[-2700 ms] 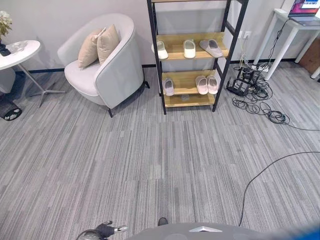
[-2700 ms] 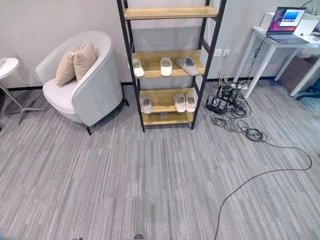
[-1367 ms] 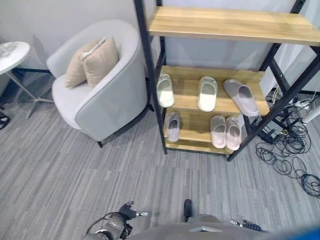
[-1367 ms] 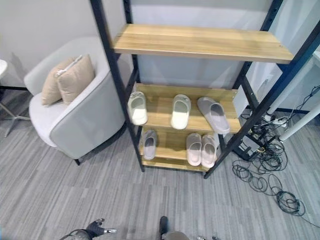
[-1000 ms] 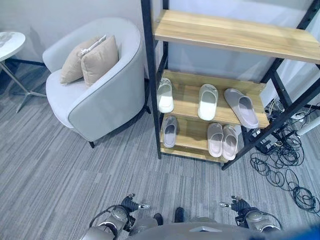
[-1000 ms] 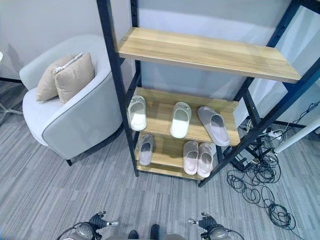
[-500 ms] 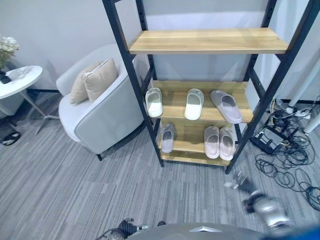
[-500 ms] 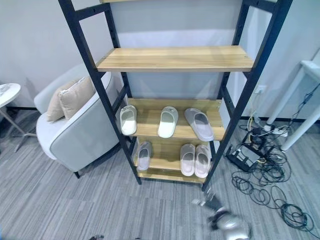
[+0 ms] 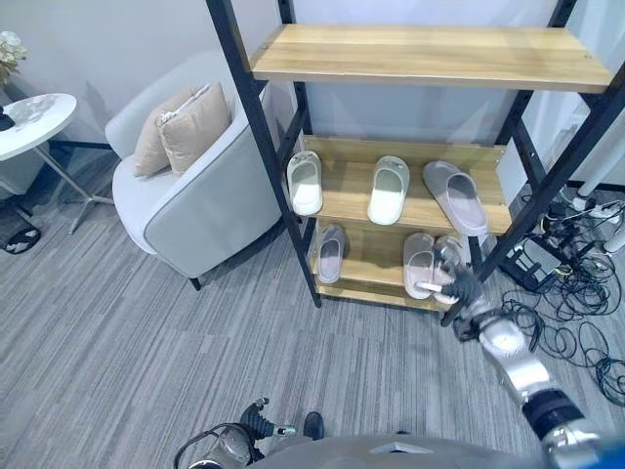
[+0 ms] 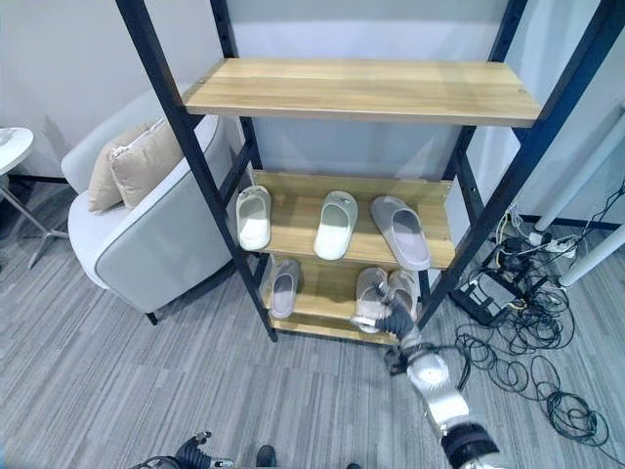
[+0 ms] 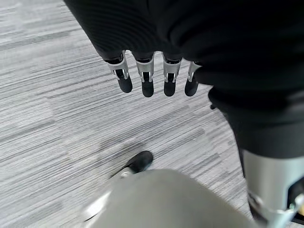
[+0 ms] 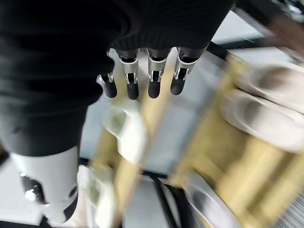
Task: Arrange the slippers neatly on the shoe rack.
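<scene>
The right hand [image 9: 459,286], fingers loosely extended and holding nothing, reaches in at lower right toward the pink slipper pair [image 9: 421,264] on the shoe rack's [image 9: 405,202] bottom shelf, probably to straighten it. The grey slipper [image 9: 456,196] on the middle shelf lies askew. The left hand [image 11: 152,76], fingers relaxed and empty, hangs at the bottom edge.

Right hand [image 9: 459,286] partly over bottom-shelf slipper [image 9: 451,256]
</scene>
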Controlling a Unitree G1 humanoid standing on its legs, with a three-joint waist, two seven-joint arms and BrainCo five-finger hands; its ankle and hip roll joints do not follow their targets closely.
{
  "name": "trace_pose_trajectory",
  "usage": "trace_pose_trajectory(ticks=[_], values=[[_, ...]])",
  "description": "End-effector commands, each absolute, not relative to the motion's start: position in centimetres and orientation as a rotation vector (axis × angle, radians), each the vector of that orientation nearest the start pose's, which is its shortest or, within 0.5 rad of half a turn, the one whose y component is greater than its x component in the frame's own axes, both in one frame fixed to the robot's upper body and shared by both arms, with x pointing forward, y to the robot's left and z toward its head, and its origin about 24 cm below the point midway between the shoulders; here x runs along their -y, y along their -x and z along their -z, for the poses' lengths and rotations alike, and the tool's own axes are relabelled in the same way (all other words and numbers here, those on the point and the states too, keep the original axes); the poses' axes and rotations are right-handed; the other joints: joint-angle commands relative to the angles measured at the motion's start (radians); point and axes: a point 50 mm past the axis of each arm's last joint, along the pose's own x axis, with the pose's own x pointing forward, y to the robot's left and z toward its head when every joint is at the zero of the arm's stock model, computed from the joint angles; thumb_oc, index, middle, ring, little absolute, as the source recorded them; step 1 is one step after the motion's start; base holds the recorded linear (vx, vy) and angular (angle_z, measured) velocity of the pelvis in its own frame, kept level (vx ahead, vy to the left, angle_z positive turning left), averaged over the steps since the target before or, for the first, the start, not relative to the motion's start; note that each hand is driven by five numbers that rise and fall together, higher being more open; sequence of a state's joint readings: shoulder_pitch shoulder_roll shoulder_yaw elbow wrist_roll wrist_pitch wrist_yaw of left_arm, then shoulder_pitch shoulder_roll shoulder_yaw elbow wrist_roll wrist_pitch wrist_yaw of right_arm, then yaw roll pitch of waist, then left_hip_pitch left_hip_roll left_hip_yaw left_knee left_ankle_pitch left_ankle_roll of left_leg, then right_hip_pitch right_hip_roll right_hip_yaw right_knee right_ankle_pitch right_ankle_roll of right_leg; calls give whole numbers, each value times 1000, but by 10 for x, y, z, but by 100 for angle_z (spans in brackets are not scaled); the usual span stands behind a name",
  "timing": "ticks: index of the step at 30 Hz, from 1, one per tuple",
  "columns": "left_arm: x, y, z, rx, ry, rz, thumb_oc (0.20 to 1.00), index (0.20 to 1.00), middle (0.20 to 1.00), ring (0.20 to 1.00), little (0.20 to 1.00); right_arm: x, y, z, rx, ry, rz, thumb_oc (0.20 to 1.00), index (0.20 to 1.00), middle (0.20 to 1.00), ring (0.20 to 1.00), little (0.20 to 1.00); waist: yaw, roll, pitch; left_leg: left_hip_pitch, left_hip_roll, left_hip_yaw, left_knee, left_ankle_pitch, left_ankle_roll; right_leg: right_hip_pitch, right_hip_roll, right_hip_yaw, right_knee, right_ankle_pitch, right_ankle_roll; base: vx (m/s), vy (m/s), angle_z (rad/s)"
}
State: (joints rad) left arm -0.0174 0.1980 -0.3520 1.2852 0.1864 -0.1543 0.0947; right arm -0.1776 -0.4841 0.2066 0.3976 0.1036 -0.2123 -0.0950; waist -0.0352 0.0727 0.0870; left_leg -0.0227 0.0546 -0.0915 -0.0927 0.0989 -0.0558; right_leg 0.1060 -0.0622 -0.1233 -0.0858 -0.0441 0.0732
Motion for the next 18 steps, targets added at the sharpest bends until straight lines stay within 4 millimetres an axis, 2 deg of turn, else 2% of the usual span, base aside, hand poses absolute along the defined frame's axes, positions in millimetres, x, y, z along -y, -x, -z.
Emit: trace_pose_trajectory(ticks=[1, 3, 4, 5, 6, 8, 11, 14, 15, 16, 18], values=[[-196, -112, 160, -1014, -614, 272, 1000, 1000, 1000, 1000, 1000, 220, -276, -52, 132, 375, 19, 1000, 1000, 1000, 1000, 1000, 25, -55, 28, -36, -8, -4, 218, -155, -18, -121, -60, -53, 210, -77, 13, -77, -110, 60], [-198, -113, 159, -985, -640, 267, 1000, 1000, 1000, 1000, 1000, 223, -273, -54, 151, 388, 39, 1000, 1000, 1000, 1000, 1000, 25, -60, 45, -75, -9, 15, 318, -142, -32, -109, -54, -55, 208, -81, 1, 29, -40, 91], [-201, -107, 160, -1010, -626, 231, 1000, 1000, 1000, 1000, 1000, 223, -271, -54, 160, 373, 65, 1000, 1000, 1000, 1000, 1000, 31, -64, 55, -95, 8, 23, 297, -136, -30, -97, -51, -47, 206, -87, 5, 224, 119, 46], [-201, -98, 164, -1067, -614, 213, 1000, 1000, 1000, 1000, 1000, 220, -275, -54, 161, 340, 76, 1000, 1000, 1000, 1000, 1000, 50, -77, 62, -180, 43, 16, 162, -32, -39, -66, -47, -28, 183, -78, 13, 313, 277, -15], [-198, -88, 167, -1099, -626, 242, 1000, 1000, 1000, 1000, 1000, 218, -274, -57, 168, 326, 62, 1000, 1000, 1000, 1000, 1000, 52, -70, 55, -168, 54, 24, 108, -22, -42, -55, -45, 1, 171, -81, 26, 327, 311, -61], [-195, -80, 170, -1133, -631, 262, 1000, 1000, 1000, 1000, 1000, 220, -269, -52, 152, 315, 69, 1000, 1000, 1000, 1000, 1000, 45, -62, 37, -140, 43, 16, 97, -31, -39, -42, -59, 27, 171, -77, 39, 307, 322, -115], [-190, -76, 171, -1144, -634, 287, 1000, 1000, 1000, 1000, 1000, 217, -261, -49, 150, 277, 82, 1000, 1000, 1000, 1000, 1000, 23, -63, 6, -92, 6, 56, 100, -66, -6, -40, -100, 73, 172, -49, 62, 285, 344, -70], [-194, -93, 167, -1090, -643, 261, 1000, 1000, 1000, 1000, 1000, 210, -258, -46, 143, 267, 73, 1000, 1000, 1000, 1000, 1000, 19, -69, -4, -57, -33, 96, 114, -116, 43, -72, -133, 111, 220, -17, 88, 137, 307, -63], [-196, -96, 166, -1082, -633, 234, 1000, 1000, 1000, 1000, 1000, 208, -260, -48, 154, 273, 69, 1000, 1000, 1000, 1000, 1000, 18, -69, 1, -51, -41, 99, 120, -124, 54, -92, -140, 119, 257, 13, 93, 60, 288, -28], [-200, -105, 163, -1058, -631, 201, 1000, 1000, 1000, 1000, 1000, 205, -261, -50, 164, 272, 73, 1000, 1000, 1000, 1000, 1000, 16, -68, 12, -39, -51, 113, 122, -129, 71, -129, -154, 126, 330, 75, 103, 38, 210, -15], [-203, -107, 161, -1041, -654, 203, 1000, 1000, 1000, 1000, 1000, 205, -258, -48, 160, 282, 78, 1000, 1000, 1000, 1000, 1000, 9, -57, 15, -6, -57, 107, 110, -143, 80, -160, -160, 120, 365, 76, 94, 102, 155, -8]])
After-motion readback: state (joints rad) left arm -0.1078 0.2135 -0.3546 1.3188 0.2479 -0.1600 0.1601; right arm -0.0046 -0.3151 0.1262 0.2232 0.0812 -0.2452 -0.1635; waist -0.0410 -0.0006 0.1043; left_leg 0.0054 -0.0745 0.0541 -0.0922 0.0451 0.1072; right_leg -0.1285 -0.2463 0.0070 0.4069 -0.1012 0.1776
